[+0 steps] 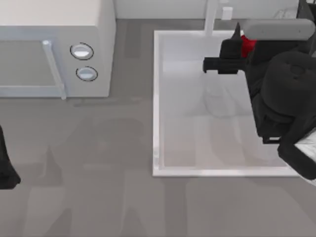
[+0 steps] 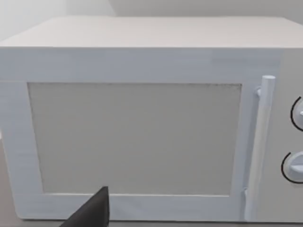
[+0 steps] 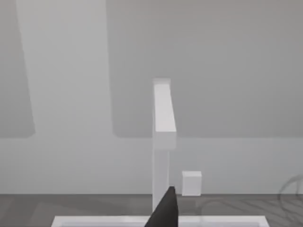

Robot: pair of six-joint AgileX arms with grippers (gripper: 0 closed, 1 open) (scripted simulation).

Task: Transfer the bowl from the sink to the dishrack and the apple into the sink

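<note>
Top camera looks straight down on my bench. Left wrist camera faces the microwave closely; right wrist camera faces the faucet.

White sink, white microwave with two round knobs, grey table, red apple beside the black right gripper.

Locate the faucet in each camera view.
Top view: the faucet stands at the far rim of the sink.
Right wrist view: the faucet rises upright, mid-picture.
Left wrist view: this camera faces the microwave.
Shared landmark: the sink's white rim.
</note>
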